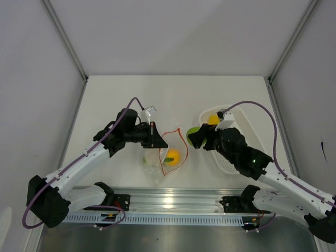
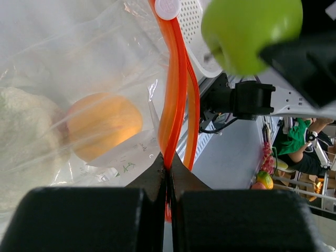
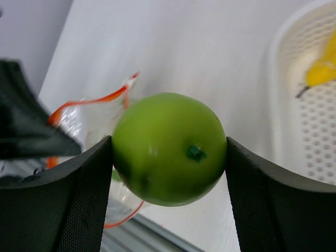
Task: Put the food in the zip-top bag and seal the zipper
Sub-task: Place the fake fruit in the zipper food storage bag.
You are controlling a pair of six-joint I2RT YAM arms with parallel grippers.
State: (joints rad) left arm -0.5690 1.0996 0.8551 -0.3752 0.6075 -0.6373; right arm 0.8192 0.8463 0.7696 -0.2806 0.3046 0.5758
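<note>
Left gripper [image 2: 168, 169], closed tight, pinches the zipper [image 2: 176, 94]; right gripper [image 1: 195, 139], spread wide, clasps the green apple [image 3: 168, 147] beside the zip-top bag's [image 1: 169, 157] gaping mouth.

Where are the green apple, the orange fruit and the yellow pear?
green apple [image 3: 169, 148], right wrist view, middle of its skin.
orange fruit [image 2: 105, 131], left wrist view, middle of its round side.
yellow pear [image 3: 321, 72], right wrist view, its body.

left arm [image 1: 79, 164]: white links, black joints | right arm [image 1: 294, 185]: same | cables [image 1: 252, 103]: purple | fingers [image 3: 79, 205]: black, mesh-textured
</note>
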